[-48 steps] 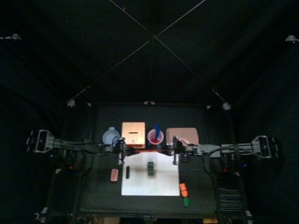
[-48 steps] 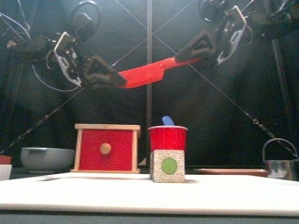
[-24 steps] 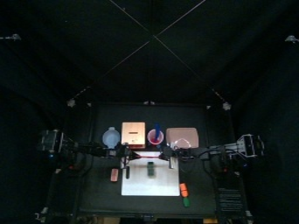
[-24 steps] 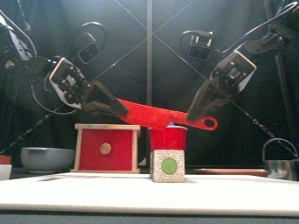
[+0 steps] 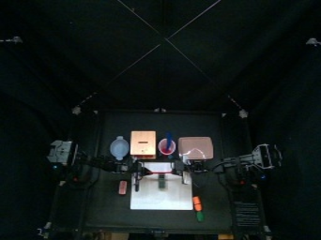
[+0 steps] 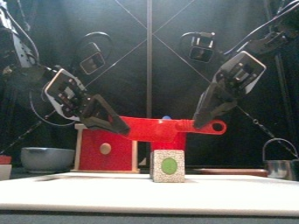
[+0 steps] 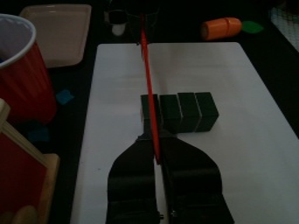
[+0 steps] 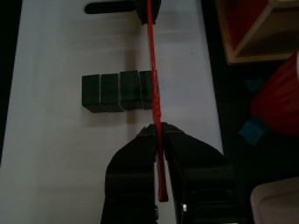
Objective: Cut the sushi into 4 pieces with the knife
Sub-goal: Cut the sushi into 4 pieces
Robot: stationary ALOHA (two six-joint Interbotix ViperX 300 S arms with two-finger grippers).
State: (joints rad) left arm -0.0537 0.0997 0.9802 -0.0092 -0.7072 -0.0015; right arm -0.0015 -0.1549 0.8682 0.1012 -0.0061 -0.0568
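1. Draping the upper half of the top view, black cloth curtains [image 5: 160, 56] wall in the booth.
2. One flat black surface [image 5: 94, 202] fills the lower middle of that view.
3. One smooth white rectangular cutting board [image 5: 148, 199] lies at the lower centre of the surface.
4. Two black jointed arms enter, one from each side. The left tool [image 6: 114, 125] is clenched on the blade end of the red knife [image 6: 158, 129], and the right tool [image 6: 208, 122] is clenched on its handle.
5. Behind the board stand one pale wooden box [image 6: 107, 153] with a square red drawer front, one flat pink tray [image 5: 197, 147] and one rounded blue-grey bowl [image 6: 45, 158].
6. One ribbed red cup [image 7: 21, 70] stands between box and tray.
7. The single knife is thin, glossy plastic. It is held level above the sushi roll [image 7: 187, 112], and the front view shows a gap between them.
8. The one roll sits mid-board. It is a row of squared dark green blocks that touch each other, apparently four. Its end face is pale and speckled with a green oval. The blade crosses near one end.
9. One small orange toy food [image 7: 219, 28] lies just beside the board.
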